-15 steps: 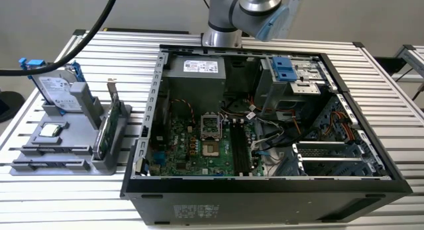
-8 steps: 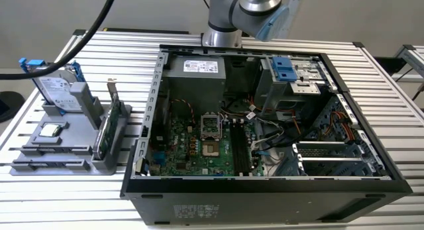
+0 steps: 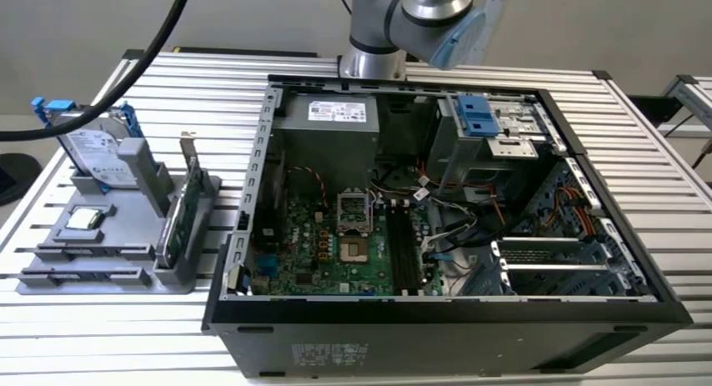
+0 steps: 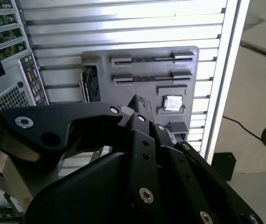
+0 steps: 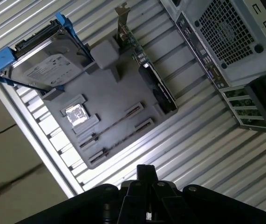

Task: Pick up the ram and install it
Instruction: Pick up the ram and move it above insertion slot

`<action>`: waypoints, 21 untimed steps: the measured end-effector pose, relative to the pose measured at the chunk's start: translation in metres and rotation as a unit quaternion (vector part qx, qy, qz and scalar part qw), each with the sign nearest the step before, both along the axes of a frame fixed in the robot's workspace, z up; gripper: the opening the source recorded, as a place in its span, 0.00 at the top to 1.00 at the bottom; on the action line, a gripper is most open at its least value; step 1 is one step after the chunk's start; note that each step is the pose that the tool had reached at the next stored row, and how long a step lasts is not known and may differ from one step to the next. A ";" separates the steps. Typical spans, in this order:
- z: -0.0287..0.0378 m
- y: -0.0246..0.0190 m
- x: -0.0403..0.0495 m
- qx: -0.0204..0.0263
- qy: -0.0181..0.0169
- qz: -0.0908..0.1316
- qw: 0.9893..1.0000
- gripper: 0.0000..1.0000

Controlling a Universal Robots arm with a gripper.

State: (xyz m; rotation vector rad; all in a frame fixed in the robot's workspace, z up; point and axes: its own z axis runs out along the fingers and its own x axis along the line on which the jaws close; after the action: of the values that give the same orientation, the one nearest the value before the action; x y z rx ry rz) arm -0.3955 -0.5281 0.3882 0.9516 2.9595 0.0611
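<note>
The ram is in view. On the grey holder (image 3: 112,265) (image 5: 114,93) (image 4: 137,70), the two long narrow slots (image 5: 116,125) (image 4: 151,59) each have a thin ram stick standing in them. In the open PC case (image 3: 445,319), the dark memory slots (image 3: 403,248) lie on the motherboard (image 3: 323,244). I cannot tell whether a stick sits in one. My gripper (image 5: 146,168) (image 4: 139,101) hangs high above the holder side of the table, shut, with nothing visible between its tips. The arm (image 3: 412,19) rises behind the case.
On the holder stand a silver hard drive with blue rails (image 3: 95,152) (image 5: 44,70), a green card with a metal bracket (image 3: 183,211) (image 5: 153,84) and a small processor chip (image 3: 87,219) (image 4: 173,103). The slatted table's edge (image 5: 39,140) runs close beside the holder.
</note>
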 end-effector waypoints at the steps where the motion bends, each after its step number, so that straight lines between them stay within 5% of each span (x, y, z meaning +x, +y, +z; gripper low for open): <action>1: 0.0000 0.0000 0.0000 0.000 0.000 -0.004 1.000 1.00; 21: -0.0001 0.0000 0.0000 0.000 0.000 -0.083 0.997 1.00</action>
State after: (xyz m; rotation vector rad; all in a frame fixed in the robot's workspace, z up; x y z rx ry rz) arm -0.3955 -0.5281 0.3882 1.1934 2.8671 0.0568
